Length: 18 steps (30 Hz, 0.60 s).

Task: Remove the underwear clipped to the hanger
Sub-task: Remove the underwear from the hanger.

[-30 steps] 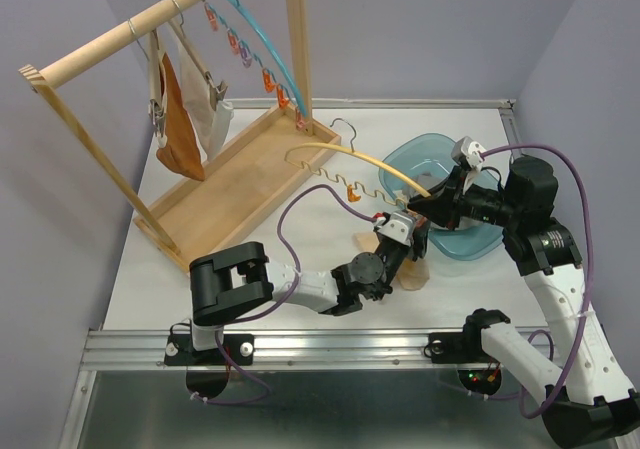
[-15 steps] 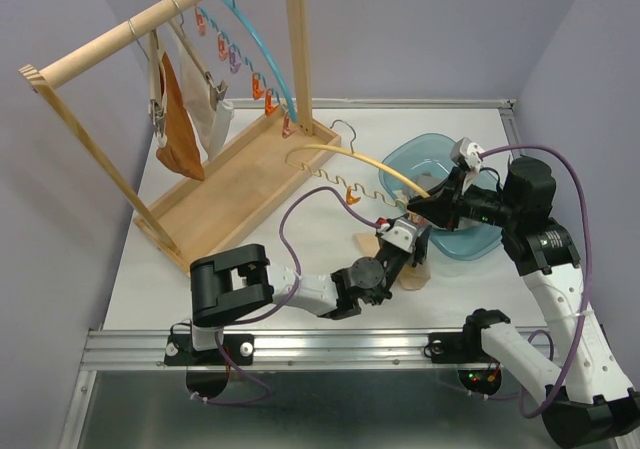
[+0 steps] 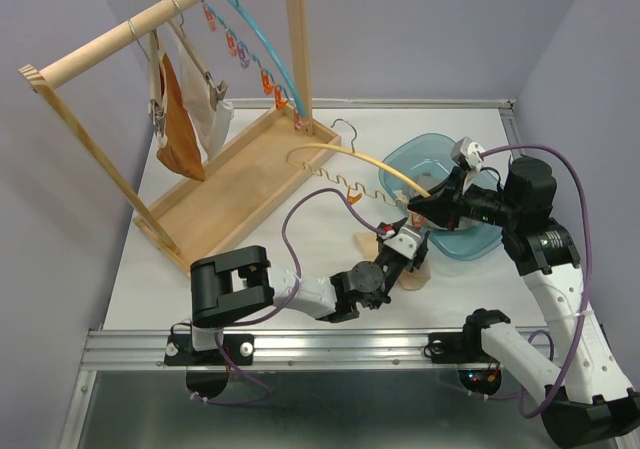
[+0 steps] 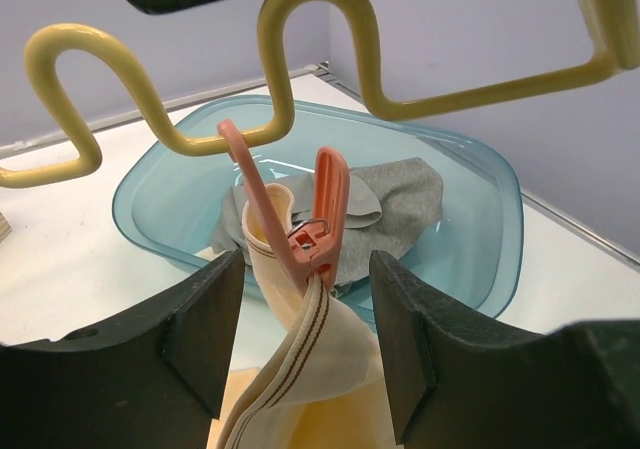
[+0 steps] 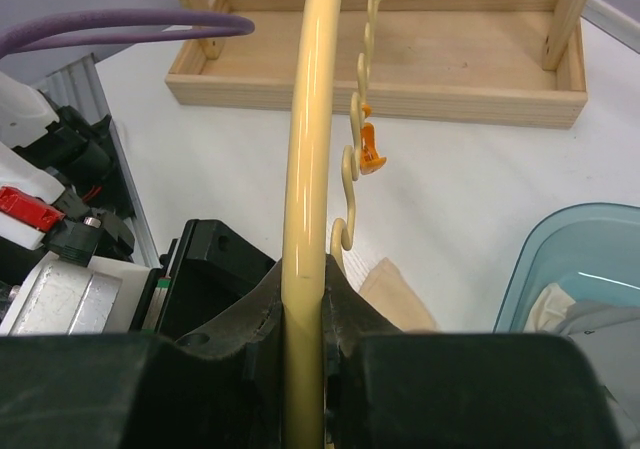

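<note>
From above, a clear teal plastic basin (image 3: 400, 157) sits on the white tabletop (image 3: 440, 124). The left arm lies low and stretched out, its left hand (image 3: 405, 241) at the basin's near-left rim. The right arm is bent at the elbow with its forearm level over the basin, and the right hand (image 3: 418, 201) clamps the smooth yellow hanger (image 3: 340, 149). Soft cream briefs (image 3: 412, 279) droop to the tabletop just in front of the basin. Rust briefs (image 3: 178, 119) hang on a wooden rack (image 3: 100, 49) well left of it. In the left wrist view, the black fingers (image 4: 200, 339) stand apart on either side of a salmon plastic clip (image 4: 322, 204) without touching it. The clip hooks on the hanger's wavy lower bar and pinches the briefs' ribbed, brown-striped band. Crumpled grey cloth (image 4: 400, 194) lies in the basin behind it. In the right wrist view, the jaws are closed tight around the hanger's round bar, with the basin at lower right.
</note>
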Available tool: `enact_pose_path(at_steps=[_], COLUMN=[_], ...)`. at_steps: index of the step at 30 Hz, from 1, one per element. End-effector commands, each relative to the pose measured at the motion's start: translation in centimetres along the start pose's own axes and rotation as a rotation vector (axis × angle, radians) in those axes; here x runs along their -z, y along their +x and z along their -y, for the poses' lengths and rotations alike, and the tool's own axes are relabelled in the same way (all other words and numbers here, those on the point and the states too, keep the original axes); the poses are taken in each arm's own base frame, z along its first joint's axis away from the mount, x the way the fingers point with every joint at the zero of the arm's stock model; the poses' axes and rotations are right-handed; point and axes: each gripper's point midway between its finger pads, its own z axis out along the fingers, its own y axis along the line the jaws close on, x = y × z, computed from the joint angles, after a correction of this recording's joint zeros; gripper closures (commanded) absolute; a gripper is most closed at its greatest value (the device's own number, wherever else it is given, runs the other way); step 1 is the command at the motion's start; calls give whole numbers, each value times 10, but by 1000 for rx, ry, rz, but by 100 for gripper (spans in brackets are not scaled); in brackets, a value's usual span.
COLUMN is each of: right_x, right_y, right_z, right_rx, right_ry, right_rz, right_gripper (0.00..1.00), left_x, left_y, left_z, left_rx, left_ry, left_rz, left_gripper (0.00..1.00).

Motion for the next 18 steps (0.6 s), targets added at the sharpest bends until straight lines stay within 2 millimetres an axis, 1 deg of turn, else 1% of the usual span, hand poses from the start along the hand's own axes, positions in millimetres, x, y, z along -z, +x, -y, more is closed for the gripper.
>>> enact_pose_path(at_steps=[1, 8, 18], right_x=[2, 2, 3], right_y=[-17, -18, -17], right_z=[-1, -1, 0], right_rx=[78, 79, 80], right_ry=[-5, -4, -1], right_rz=[65, 67, 67], right_gripper=[99, 99, 99], left_x=[13, 11, 12], left_y=[-144, -151, -149], left_z=[-31, -30, -28], left_rx=[417, 398, 376], left_ry=[-81, -82, -63], left_rz=[463, 459, 456], left_gripper=[36, 36, 37])
